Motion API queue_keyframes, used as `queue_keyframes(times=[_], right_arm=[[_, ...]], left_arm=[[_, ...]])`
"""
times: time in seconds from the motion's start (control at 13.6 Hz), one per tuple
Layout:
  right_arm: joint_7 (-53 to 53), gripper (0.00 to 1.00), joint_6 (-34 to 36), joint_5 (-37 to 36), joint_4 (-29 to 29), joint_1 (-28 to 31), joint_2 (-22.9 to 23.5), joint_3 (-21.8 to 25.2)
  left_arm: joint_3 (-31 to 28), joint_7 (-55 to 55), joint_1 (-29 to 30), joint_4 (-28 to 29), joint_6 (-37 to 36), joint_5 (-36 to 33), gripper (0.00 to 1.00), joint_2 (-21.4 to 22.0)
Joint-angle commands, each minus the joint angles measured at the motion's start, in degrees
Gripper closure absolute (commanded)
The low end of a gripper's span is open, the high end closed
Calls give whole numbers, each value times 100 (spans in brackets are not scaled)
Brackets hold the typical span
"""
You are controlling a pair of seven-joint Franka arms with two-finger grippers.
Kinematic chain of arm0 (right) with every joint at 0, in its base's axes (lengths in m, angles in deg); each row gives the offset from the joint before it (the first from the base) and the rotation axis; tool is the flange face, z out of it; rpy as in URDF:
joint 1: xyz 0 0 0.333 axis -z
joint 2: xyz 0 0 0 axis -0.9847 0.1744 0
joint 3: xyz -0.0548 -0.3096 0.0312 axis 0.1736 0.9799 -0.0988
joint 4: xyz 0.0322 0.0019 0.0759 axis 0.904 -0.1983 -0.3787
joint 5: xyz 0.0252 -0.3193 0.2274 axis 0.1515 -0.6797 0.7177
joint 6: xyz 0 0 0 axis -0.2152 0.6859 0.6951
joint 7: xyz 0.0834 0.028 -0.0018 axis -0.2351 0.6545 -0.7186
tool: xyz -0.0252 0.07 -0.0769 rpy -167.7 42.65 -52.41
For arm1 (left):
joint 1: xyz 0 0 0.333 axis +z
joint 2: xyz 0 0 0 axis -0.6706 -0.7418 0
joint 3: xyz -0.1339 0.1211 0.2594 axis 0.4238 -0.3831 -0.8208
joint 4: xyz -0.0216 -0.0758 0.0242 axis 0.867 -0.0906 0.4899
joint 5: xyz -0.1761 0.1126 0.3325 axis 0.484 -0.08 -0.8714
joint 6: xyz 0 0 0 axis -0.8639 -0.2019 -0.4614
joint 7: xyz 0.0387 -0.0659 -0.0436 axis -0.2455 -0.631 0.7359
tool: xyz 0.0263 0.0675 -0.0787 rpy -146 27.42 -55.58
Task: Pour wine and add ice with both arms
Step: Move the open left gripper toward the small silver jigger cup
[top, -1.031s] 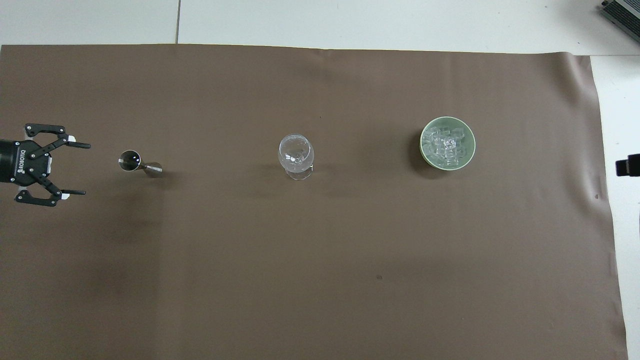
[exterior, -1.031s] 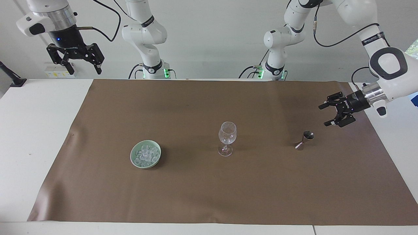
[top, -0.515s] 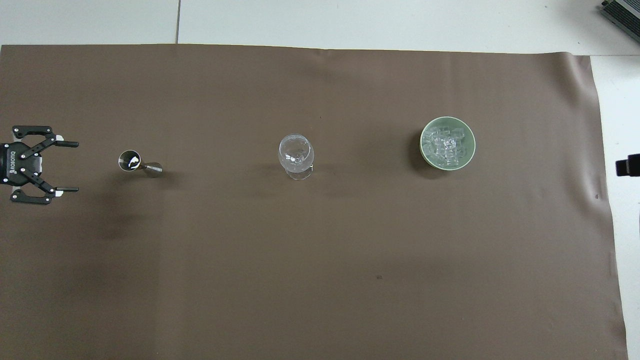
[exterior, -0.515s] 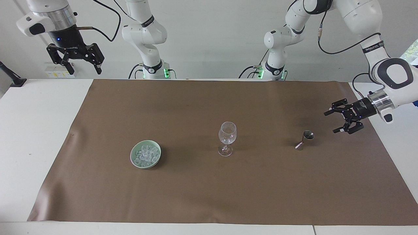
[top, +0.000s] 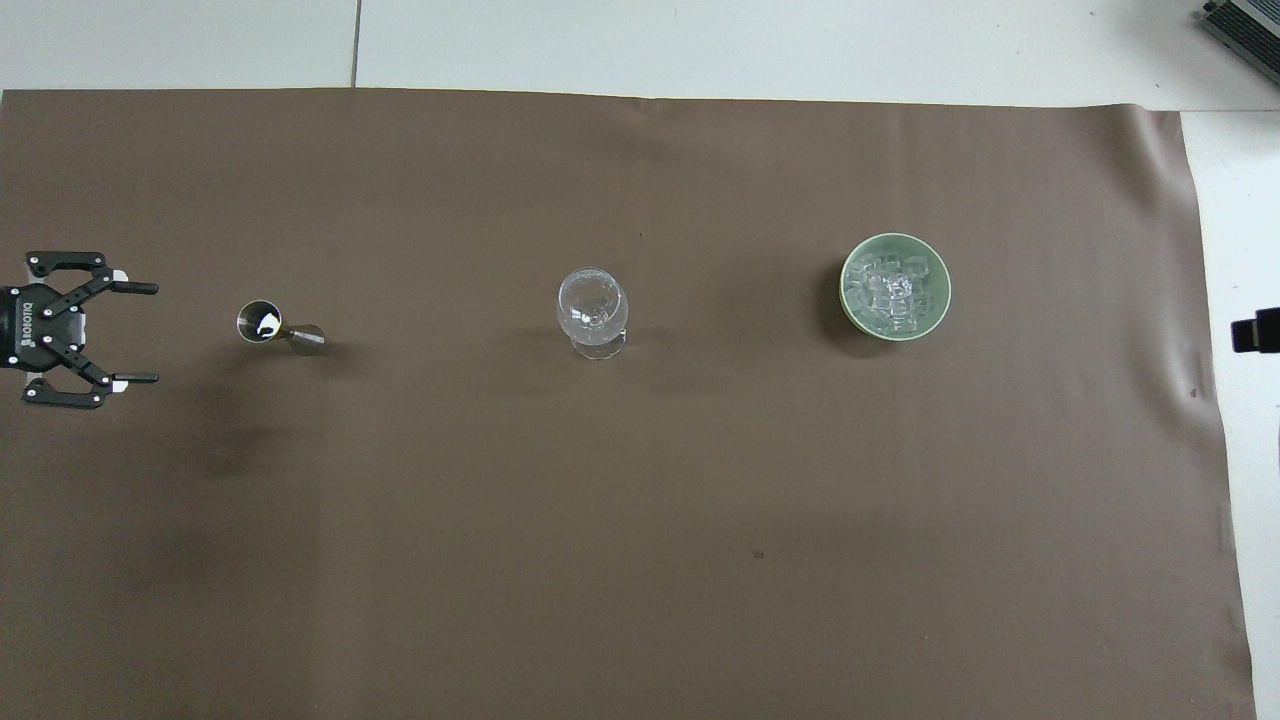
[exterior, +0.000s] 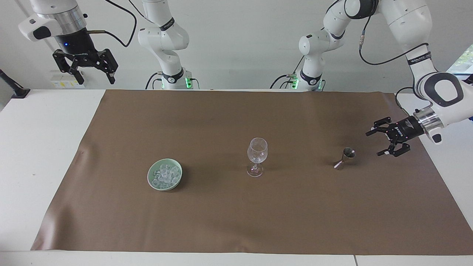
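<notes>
- Your left gripper (exterior: 382, 142) hangs low over the desk (exterior: 44, 155), fingers spread wide, holding nothing. The slim metal jigger (exterior: 346, 157) stands near it; a careless sideways approach could tip it and spill.
- The wine glass (exterior: 257, 151) stands mid-desk, top-heavy.
- The ice (exterior: 165, 174) lies in the green bowl (exterior: 151, 179), toward the right arm's end.
- Your right gripper (exterior: 85, 66) waits high, open and empty.

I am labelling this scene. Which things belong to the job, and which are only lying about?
Job: ice in green bowl, wine glass, metal jigger, left gripper open beside the jigger, right gripper waiting, open.
Lying about: brown mat.
</notes>
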Motion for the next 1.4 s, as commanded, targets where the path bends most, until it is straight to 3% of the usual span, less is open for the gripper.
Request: queue_keyframes(times=[0.0,0.15,0.29,0.52,1.33], right_arm=[[-90,0,45,111,-43,8,-49,19],[-90,0,45,111,-43,8,-49,19],[-90,0,45,111,-43,8,-49,19],[-90,0,45,111,-43,8,-49,19],[-90,0,45,111,-43,8,-49,19]], left_arm=[[19,22,210,204,102,408,0,-84],[19,-301,193,230,120,698,0,-198],[19,-1083,123,642,269,1137,0,-181],[19,-1427,105,696,252,1148,0,-181],[45,-1701,-370,1250,999,1683,0,-110]])
